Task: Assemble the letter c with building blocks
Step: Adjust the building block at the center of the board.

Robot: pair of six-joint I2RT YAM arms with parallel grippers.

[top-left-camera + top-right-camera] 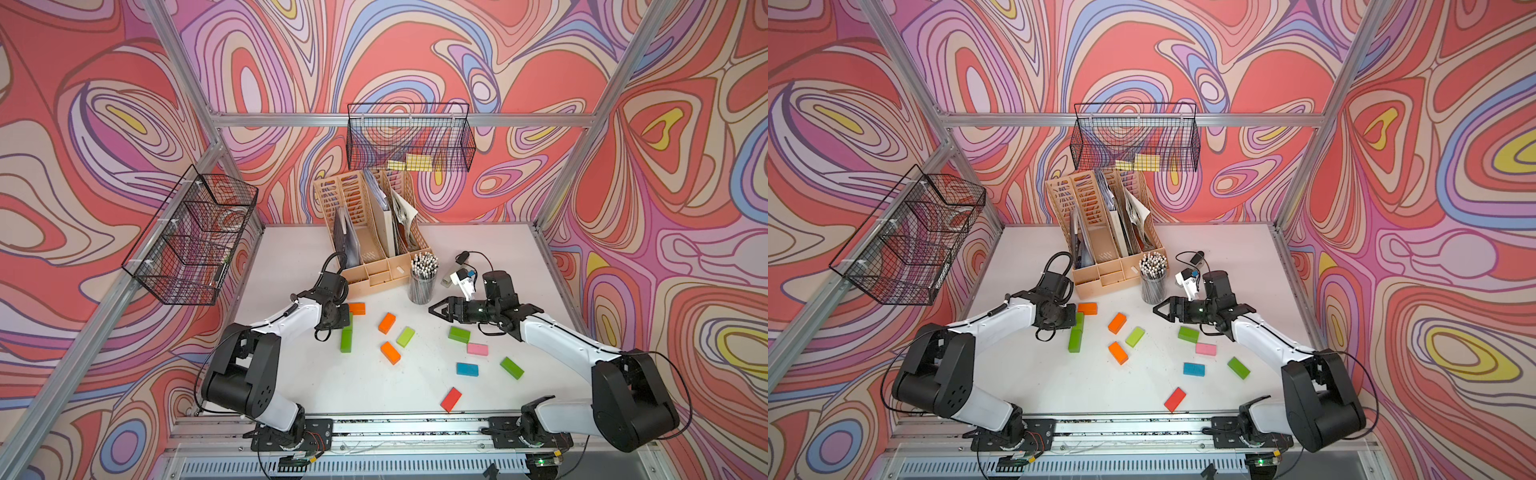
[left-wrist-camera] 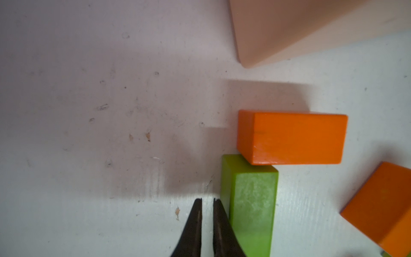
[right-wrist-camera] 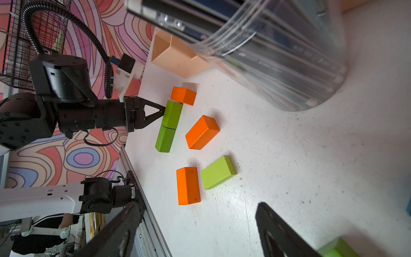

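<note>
Progress is to be reported at the left side of the white table (image 1: 365, 386). Two green blocks are seen laid end to end as the spine of the C, the upper green block (image 2: 251, 207) touching the lower green block (image 3: 165, 139). A crosswise orange block (image 2: 293, 138) is set at the far end as the top arm, its corner meeting the upper green block, close to the beige desk organiser (image 2: 289, 29). Spine and top arm can be judged as laid, though the corner joint looks slightly askew. The bottom arm is not yet placed; nothing lies at the near end of the spine. The left gripper (image 2: 207, 201) is shown pinched shut and empty, its tips low at the table and seemingly against the outer side of the upper green block, so a straightening nudge is the likely step in hand. The right gripper (image 1: 433, 309) is held wide apart with nothing between its fingers, hovering near the pencil cup (image 1: 422, 286). Spare pieces are seen scattered: a far loose orange block (image 1: 387, 323), a near loose orange block (image 1: 390, 353) and a lime block (image 1: 405, 336) mid-table. Toward the right lie a green block (image 1: 459, 334), a pink block (image 1: 477, 348), a blue block (image 1: 467, 369), an outer green block (image 1: 512, 368) and a red block (image 1: 451, 399). One of these is wanted for the bottom arm.
</note>
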